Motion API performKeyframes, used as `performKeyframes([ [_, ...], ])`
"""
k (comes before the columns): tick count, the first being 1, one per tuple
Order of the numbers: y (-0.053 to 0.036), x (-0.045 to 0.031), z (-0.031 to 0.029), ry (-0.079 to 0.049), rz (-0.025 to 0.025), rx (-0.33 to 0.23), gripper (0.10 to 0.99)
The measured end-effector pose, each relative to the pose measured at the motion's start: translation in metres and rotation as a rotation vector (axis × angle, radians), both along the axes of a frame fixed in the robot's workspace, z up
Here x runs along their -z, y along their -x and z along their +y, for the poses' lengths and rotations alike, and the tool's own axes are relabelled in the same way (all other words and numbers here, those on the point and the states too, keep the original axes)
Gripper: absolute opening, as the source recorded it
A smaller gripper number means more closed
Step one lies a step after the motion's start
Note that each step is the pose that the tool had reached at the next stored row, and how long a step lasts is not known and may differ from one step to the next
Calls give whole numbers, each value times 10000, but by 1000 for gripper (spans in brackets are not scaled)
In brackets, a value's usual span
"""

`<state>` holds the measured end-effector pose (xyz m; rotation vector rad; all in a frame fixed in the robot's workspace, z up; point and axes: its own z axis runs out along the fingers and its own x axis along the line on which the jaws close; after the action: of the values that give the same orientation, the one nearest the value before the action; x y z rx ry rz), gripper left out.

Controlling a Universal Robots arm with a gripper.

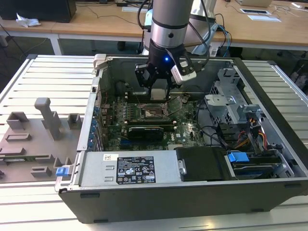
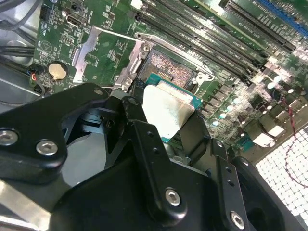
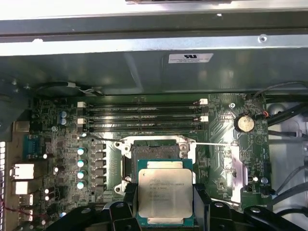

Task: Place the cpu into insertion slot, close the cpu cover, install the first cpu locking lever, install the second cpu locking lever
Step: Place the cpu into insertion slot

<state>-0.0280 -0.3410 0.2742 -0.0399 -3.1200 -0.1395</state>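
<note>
1. Gripper [image 3: 165, 204] is clamped on the cpu [image 3: 165, 195], one black finger on each of two opposite edges, as both wrist views show.
2. The cpu lies flat, its dull metal top facing up away from the board, with a thin green rim around it. It is nearly square, so no long axis stands out, and its edges run parallel to those of the insertion slot [image 3: 156, 153].
3. It hangs over the insertion slot, covering part of it in the first wrist view; whether the two touch I cannot tell.
4. The cpu cover [image 2: 82, 50] is swung open, beside the insertion slot on the side of the coin battery [image 2: 57, 71].
5. The green motherboard [image 1: 185, 130] sits in an open computer case [image 1: 168, 202] laid on its side on a slatted metal table [image 1: 53, 72]. Long memory slots [image 3: 144, 115] run near the insertion slot.
6. Wooden desks [image 1: 96, 21] stand behind the case, and grey fixture blocks [image 1: 48, 115] rest on the table at the exterior view's left.
</note>
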Motion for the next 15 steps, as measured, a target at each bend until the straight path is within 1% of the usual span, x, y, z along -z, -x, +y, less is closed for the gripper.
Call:
performKeyframes([
  [2, 1, 22, 21, 6, 0, -1, 541],
  [8, 0, 29, 22, 13, 0, -2, 541],
  [10, 0, 29, 22, 22, -1, 103, 541],
  [13, 0, 30, 22, 49, 0, 684, 541],
  [15, 0, 30, 22, 57, 1, 973, 541],
])
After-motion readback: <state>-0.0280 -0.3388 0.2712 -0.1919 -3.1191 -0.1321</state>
